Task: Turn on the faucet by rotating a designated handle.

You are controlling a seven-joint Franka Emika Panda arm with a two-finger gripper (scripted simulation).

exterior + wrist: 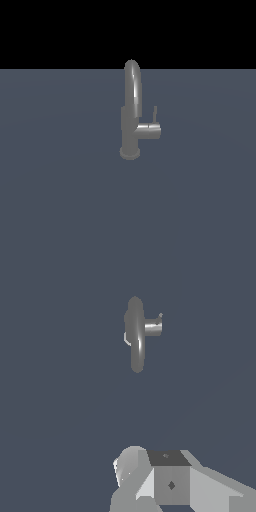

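Observation:
The grey metal faucet stands upright on the flat grey-blue floor, its arched spout rising from a round base. A short side cylinder sticks out toward the exterior view's right, and the thin handle points up from its end. The wrist view looks down on the faucet from well above, and the handle shows as a small stub at the cylinder's tip. No gripper fingers show in the exterior view, and nothing touches the handle.
The grey-blue floor spreads all around the faucet. White and grey blocky parts of the robot arm fill one edge of the wrist view, far from the faucet. The arm is absent from the exterior view.

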